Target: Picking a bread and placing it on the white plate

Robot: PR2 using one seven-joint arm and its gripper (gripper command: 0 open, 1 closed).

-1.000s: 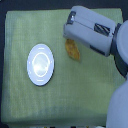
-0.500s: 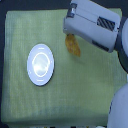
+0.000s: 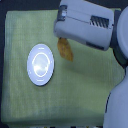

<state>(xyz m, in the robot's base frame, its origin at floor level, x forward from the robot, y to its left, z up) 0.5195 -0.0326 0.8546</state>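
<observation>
Golden-brown bread (image 3: 65, 48) seen in the exterior view, held above the yellow-green cloth (image 3: 75, 95) that covers the table, tilted, upper end tucked under the grey-white arm (image 3: 87, 25). Hangs just beside the white plate (image 3: 40, 63), toward the exterior view's right and a little higher, apart from its rim. Pincer beneath the arm housing directly above the loaf; its fingers are clamped on the bread.
</observation>
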